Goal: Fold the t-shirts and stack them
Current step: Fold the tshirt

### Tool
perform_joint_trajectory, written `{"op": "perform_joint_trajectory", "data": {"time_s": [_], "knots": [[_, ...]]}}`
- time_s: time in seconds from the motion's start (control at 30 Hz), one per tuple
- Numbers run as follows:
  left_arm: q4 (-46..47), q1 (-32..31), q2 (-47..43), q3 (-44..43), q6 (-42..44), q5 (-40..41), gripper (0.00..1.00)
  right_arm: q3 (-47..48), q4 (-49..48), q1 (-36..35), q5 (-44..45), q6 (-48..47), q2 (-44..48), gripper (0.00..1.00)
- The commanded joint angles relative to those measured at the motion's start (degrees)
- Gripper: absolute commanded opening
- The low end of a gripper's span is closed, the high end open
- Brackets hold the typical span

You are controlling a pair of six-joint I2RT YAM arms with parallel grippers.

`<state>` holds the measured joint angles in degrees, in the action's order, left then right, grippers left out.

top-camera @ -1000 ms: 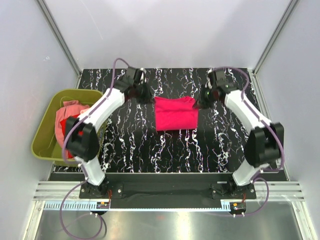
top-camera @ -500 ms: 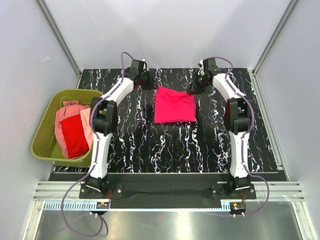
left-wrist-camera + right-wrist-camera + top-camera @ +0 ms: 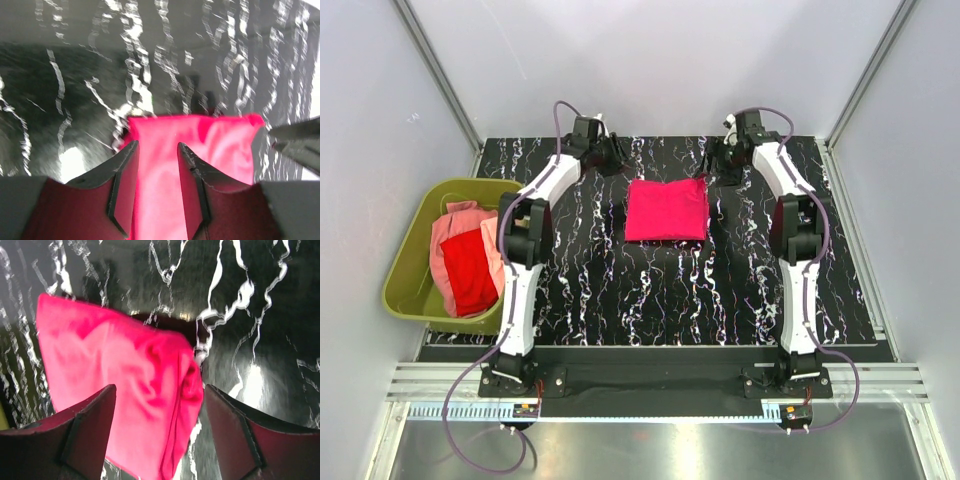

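Observation:
A bright magenta-pink t-shirt (image 3: 667,210) lies folded into a rectangle on the black marbled table, flat and free of both grippers. My left gripper (image 3: 616,158) hovers just beyond its far left corner. In the left wrist view the left gripper (image 3: 158,150) has its jaws apart, with the shirt (image 3: 220,140) lying below them. My right gripper (image 3: 712,168) hangs over the far right corner. In the right wrist view the right gripper (image 3: 160,395) stands wide open above the shirt's (image 3: 110,360) hemmed edge. A red t-shirt (image 3: 468,268) and a pale salmon-pink t-shirt (image 3: 448,225) lie crumpled in the tub.
The olive-green tub (image 3: 405,295) stands off the table's left edge. Both arms stretch far out toward the back wall. Grey walls and metal frame posts close in the table (image 3: 620,290) on three sides.
Both grippers have opened and let go of the magenta shirt's far corners. The shirt has settled flat. Both grippers have drawn slightly back toward the far edge.

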<state>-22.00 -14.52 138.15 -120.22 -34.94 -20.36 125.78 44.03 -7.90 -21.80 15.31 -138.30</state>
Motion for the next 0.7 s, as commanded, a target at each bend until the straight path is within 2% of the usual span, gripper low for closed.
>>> {"op": "perform_joint_trajectory", "data": {"time_s": [0.0, 0.17, 0.37, 0.43, 0.47, 0.5, 0.53, 0.6, 0.63, 0.67], "knots": [[4.24, -2.43, -10.51, 5.77, 4.87, -2.4, 0.41, -4.29, 1.59, 0.08, -3.49, -3.0, 8.12, 0.78], [6.79, -3.84, -14.48, 17.28, 5.32, -2.84, 0.41, -18.94, -3.5, -0.27, -8.95, -2.57, 14.1, 0.75], [8.38, -5.43, -14.49, 22.65, 4.27, -3.28, 0.41, -34.43, -13.43, -0.36, -13.08, -0.11, 18.68, 0.73], [10.13, -5.69, -14.22, 24.41, 2.95, -3.63, 0.41, -37.43, -17.56, -0.36, -14.76, 0.42, 18.94, 0.68], [11.26, -5.86, -14.13, 26.08, 2.6, -3.72, 0.42, -39.62, -18.53, -0.36, -15.2, 0.51, 18.86, 0.63], [11.54, -5.95, -14.13, 26.79, 1.99, -3.72, 0.41, -40.51, -19.33, -0.36, -15.2, 0.34, 18.68, 0.55], [11.8, -6.04, -14.13, 28.19, 1.72, -3.64, 0.42, -41.3, -19.77, -0.36, -14.85, -0.1, 18.51, 0.37], [12.15, -6.22, -14.92, 29.51, 0.67, -3.11, 0.43, -44.82, -22.3, -0.36, -13.45, -0.02, 19.2, 0.19], [12.42, -6.22, -15.36, 31.0, 0.23, -2.93, 0.43, -46.05, -23.45, -0.36, -13.18, 0.24, 19.64, 0.04], [12.16, -6.31, -15.97, 31.62, -0.13, -1.89, 0.43, -48.32, -24.33, -0.27, -13.09, 0.25, 20.08, 0.0]]}}
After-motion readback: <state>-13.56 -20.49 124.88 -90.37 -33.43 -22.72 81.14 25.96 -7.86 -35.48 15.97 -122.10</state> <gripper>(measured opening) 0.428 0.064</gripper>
